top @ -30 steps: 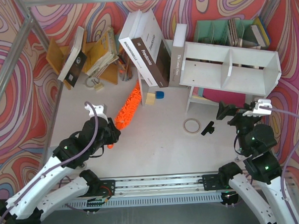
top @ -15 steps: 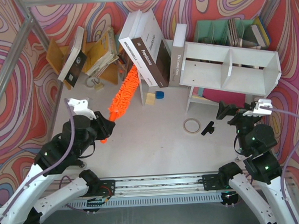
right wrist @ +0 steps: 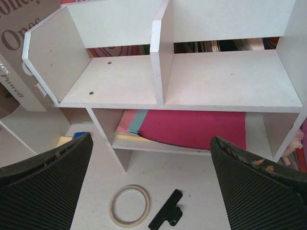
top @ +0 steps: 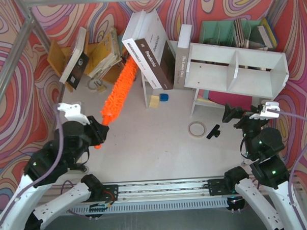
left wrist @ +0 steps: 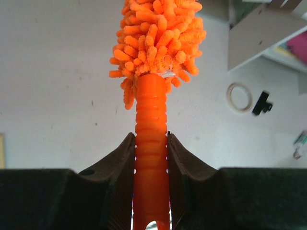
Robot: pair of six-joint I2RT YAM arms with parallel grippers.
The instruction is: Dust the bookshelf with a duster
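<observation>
The white bookshelf [top: 235,70] stands at the right back, its two open compartments facing me; it fills the upper part of the right wrist view [right wrist: 158,62]. The orange duster [top: 119,91] points up and to the right, its fluffy head near the leaning books. My left gripper [top: 98,133] is shut on the duster's ribbed handle [left wrist: 150,158], with the shaggy head [left wrist: 158,36] ahead of the fingers. My right gripper [top: 240,115] is open and empty, a little in front of the bookshelf's lower shelf [right wrist: 182,143].
Large books [top: 148,49] lean left of the bookshelf. A mint-green organizer [top: 236,34] stands behind it. A tape ring [top: 197,128] and a black clip [top: 213,131] lie on the table before the shelf. More books [top: 84,57] lean at the back left. Pink and blue sheets [right wrist: 192,129] lie under the shelf.
My left gripper has moved left and back with the duster, and the duster head has swung up toward the leaning books. The right arm has not moved.
</observation>
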